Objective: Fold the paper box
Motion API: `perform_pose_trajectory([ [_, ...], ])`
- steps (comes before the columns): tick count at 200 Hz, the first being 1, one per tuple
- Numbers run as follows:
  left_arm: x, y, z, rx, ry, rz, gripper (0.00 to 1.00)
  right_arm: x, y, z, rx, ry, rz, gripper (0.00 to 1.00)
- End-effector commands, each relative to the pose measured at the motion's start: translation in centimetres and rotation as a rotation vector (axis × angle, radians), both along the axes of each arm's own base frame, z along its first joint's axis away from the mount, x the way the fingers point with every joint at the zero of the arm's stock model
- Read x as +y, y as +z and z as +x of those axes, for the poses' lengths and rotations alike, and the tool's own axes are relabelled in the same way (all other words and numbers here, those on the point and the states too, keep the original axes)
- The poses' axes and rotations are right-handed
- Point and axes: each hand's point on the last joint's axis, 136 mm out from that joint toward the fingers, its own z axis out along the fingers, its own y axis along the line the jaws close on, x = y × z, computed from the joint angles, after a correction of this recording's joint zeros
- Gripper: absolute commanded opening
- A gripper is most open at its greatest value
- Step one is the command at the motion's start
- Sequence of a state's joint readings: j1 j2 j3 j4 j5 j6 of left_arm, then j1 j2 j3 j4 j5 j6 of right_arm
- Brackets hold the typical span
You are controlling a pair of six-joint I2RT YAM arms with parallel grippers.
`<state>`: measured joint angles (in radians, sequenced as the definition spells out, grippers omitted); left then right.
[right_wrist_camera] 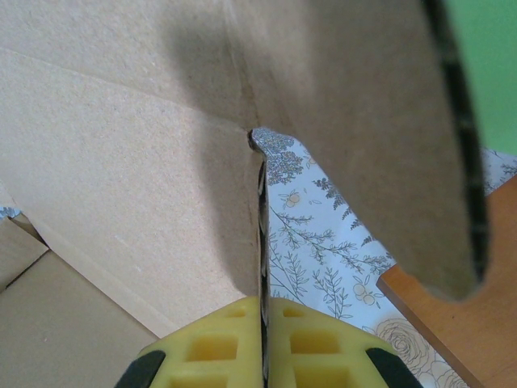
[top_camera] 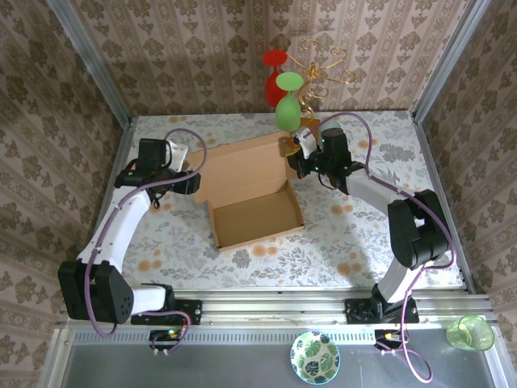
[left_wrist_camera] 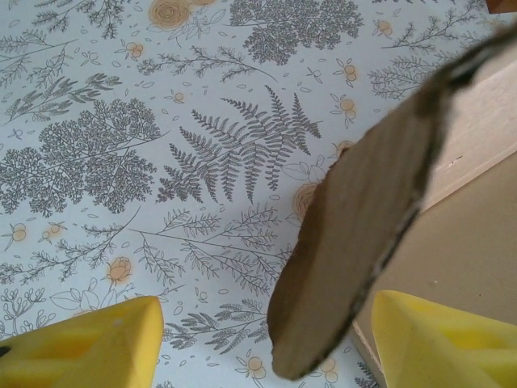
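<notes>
— Two sets of jaws. Entry one: right gripper [right_wrist_camera: 262,323], pads pressed together on a thin upright edge of the paper box [top_camera: 250,190].
— Entry two: left gripper [left_wrist_camera: 262,343], fingers [left_wrist_camera: 81,352] apart, rounded flap [left_wrist_camera: 355,234] hanging between them, not pinched.
— Location of box?
— Middle of the table [top_camera: 347,234], tray open toward the arm bases, lid panel lying back, one gripper at either far corner.
— Hazards?
— Probably three. Flap slipping past the loose left jaws if shut late. Tearing at the corner crease [right_wrist_camera: 252,137] under a hard right pull. Wooden base [right_wrist_camera: 452,323] and green glass [top_camera: 287,109] just beside the right gripper, liable to be knocked by any outward swing.
</notes>
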<state>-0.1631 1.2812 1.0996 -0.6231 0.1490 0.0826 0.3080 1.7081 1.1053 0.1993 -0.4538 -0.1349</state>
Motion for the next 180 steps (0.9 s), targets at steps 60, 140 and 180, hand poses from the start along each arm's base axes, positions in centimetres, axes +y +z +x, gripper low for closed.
perform_pose_trajectory([
  [60, -2.5, -1.4, 1.8, 0.016, -0.017, -0.130, 0.33, 0.3, 0.6, 0.1, -0.010, -0.008, 0.031, 0.00],
  [140, -2.3, 0.3, 3.9, -0.051, 0.143, -0.167, 0.00, 1.9, 2.2, 0.9, -0.084, -0.236, 0.166, 0.00],
  [180, -2.0, 3.8, 5.5, -0.251, 0.206, -0.296, 0.00, 3.1, 4.5, 2.1, -0.158, -0.357, 0.316, 0.00],
])
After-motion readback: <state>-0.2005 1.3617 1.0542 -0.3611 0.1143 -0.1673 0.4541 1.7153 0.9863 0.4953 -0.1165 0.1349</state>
